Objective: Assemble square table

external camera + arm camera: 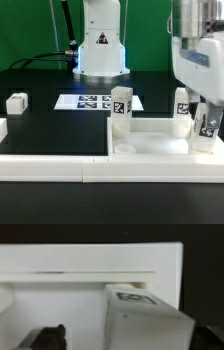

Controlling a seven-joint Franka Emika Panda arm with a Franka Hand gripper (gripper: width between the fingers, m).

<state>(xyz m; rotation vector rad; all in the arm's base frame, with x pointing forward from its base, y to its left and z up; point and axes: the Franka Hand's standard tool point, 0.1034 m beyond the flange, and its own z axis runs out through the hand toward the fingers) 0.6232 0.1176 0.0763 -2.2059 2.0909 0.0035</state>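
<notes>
Exterior view: the Panda arm's gripper point(205, 118) hangs over the near corner of the tabletop point(150, 143) on the exterior view's right, and its white body hides much of the far corner. The white, rimmed tabletop lies flat on the black table point(50, 125), with its near edge running along the long border rail point(50, 166).

An upright leg point(122, 106), its tag facing the camera, stands at the tabletop's far corner on the exterior view's left. A second leg point(183, 108) stands upright by the far edge, just beside the gripper. A third leg point(208, 126), its tag tilted, shows directly beneath the gripper at the right-hand corner.

Well apart from the tabletop, beyond its left edge, a loose leg point(17, 101) sits on the black table. A cut-off leg point(2, 128) shows only partly at the picture's border. The marker board point(92, 101) lies beyond the tabletop's far edge, in front of the robot base point(100, 50).

Seen from the wrist view, the third leg rises toward the camera from just inside the tabletop's rim, tag uppermost. The black fingers point(52, 336) stand spread to either side of it. A gap separates one finger from the leg. The other finger sits at the picture's border, where I cannot tell whether it touches the leg.
</notes>
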